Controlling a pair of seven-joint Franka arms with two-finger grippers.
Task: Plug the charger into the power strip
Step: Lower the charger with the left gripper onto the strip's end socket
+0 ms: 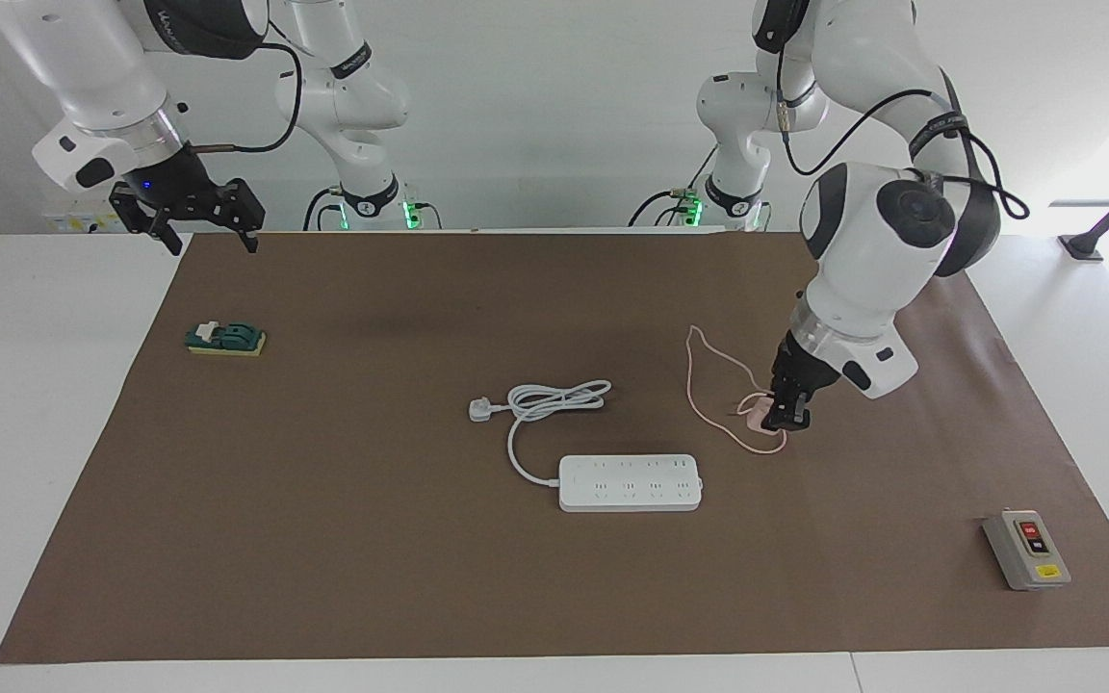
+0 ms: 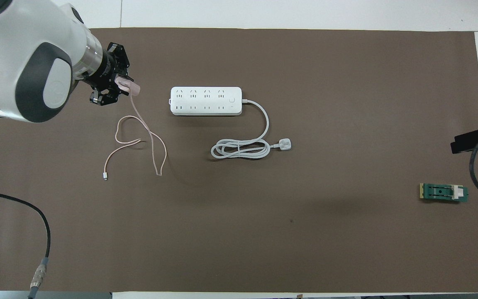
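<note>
Nearest the facing camera, a small grey box (image 1: pixel 1027 550) with red and black buttons sits at the left arm's end of the desk (image 1: pixel 323 539). Farther in lies the power strip (image 1: pixel 630 482), a long flat white bar with rows of sockets, its thick white cord (image 1: pixel 554 399) coiled nearer the robots and ending in a white plug (image 1: pixel 482 410). Beside the strip, the left gripper (image 1: pixel 786 419) is in the air with the charger (image 2: pixel 129 87), a small pale-pink cube, its fingers closed around it; the thin pink cable (image 2: pixel 139 143) loops over the mat. Waiting with its fingers wide apart, the right gripper (image 1: pixel 203 226) hangs over the desk's edge, near a green block (image 1: pixel 225 339).
</note>
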